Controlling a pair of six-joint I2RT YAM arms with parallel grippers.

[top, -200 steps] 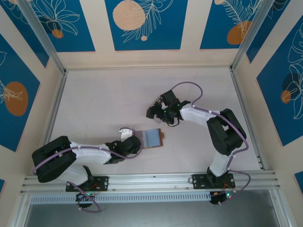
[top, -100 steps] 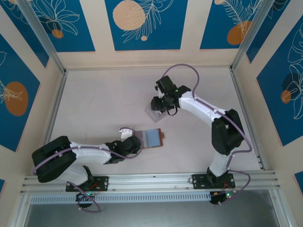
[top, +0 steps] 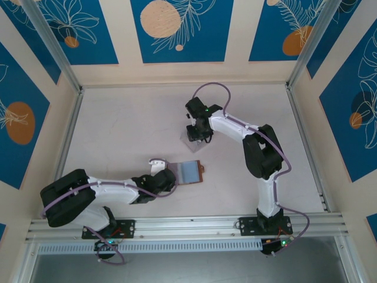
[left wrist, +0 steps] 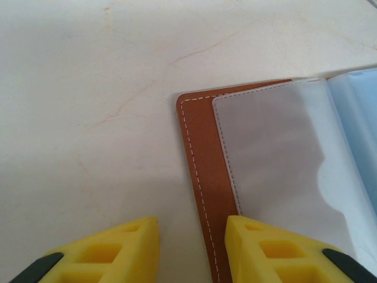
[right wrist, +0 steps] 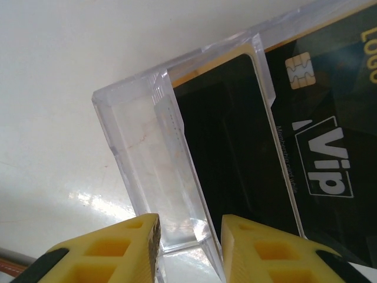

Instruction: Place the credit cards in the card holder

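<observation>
The left hand (left wrist: 191,239) is part open, with nothing pinched between its yellow fingers (left wrist: 118,247). The stitched edge of the brown leather folding card holder (left wrist: 203,159) runs straight into the gap. The hand's right finger lies over the leather, and its left finger lies over the bare pale table (left wrist: 88,88). Ahead of the fingers the holder lies opened flat, with a frosted clear pocket (left wrist: 277,153) uppermost and pale blue lining (left wrist: 362,130) further right.

The right hand (right wrist: 189,233) is well beyond the left one and to its right. Its fingers stand narrowly apart on either side of the end wall of a clear plastic slotted stand (right wrist: 144,147); whether they clamp it cannot be told. Just right of that gap a plain black plastic card (right wrist: 230,153) stands in a slot. To its right is a dark card with a gold chip and "ViP" lettering (right wrist: 330,135).
</observation>
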